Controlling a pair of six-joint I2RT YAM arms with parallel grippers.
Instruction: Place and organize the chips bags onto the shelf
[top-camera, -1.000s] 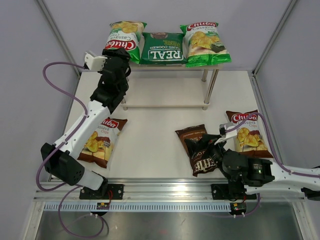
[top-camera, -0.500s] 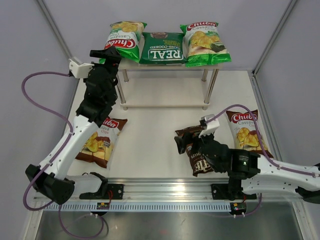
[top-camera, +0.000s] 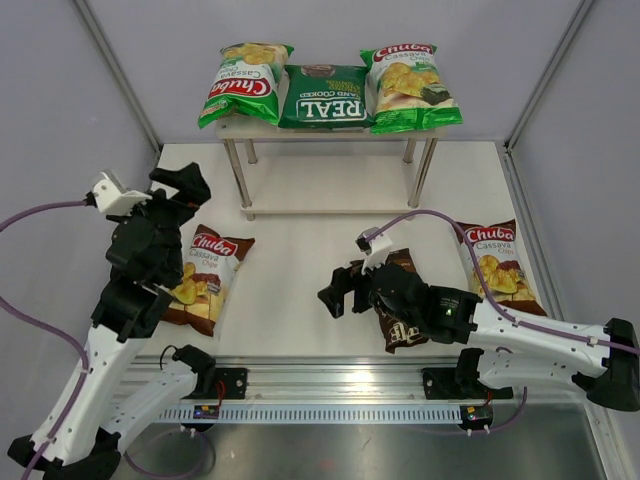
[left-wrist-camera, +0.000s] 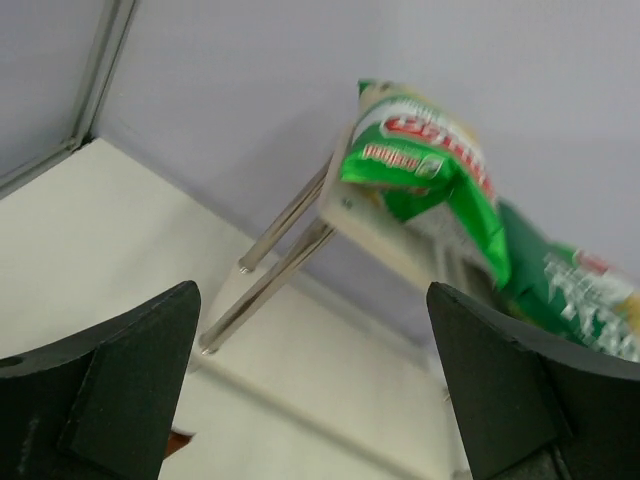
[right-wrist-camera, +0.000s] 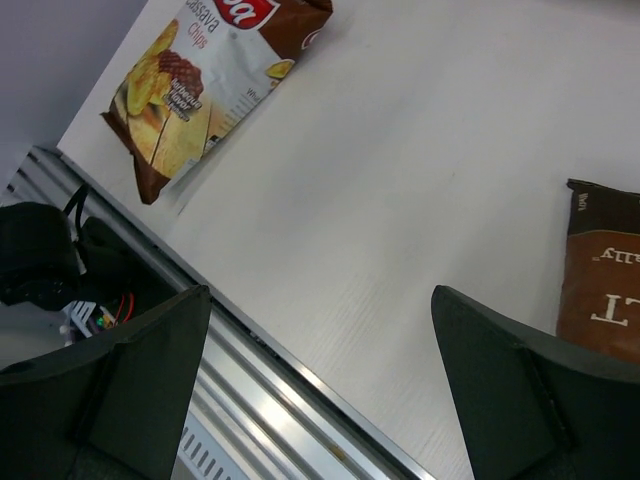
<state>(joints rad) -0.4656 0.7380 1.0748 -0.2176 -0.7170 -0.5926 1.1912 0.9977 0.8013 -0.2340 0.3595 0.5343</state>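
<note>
Since three chips bags (top-camera: 322, 100) lie on the shelf (top-camera: 330, 185), half the job looks done. Three other bags (top-camera: 205, 275) lie on the table (top-camera: 290, 260). The left claw (top-camera: 182, 185) and right claw (top-camera: 338, 292) are spread wide and empty.

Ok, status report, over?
Left fingers, right fingers open, empty. Left green Chuba, REAL, right green Chuba atop shelf. Kettle, left brown Chuba, right brown Chuba on table. Lower tier unblocked.

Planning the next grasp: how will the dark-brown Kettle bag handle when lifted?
The Kettle bag looks glossy and puffed, so it is probably light, slippery and crushable. Lying flat, it should slide, not roll.
</note>
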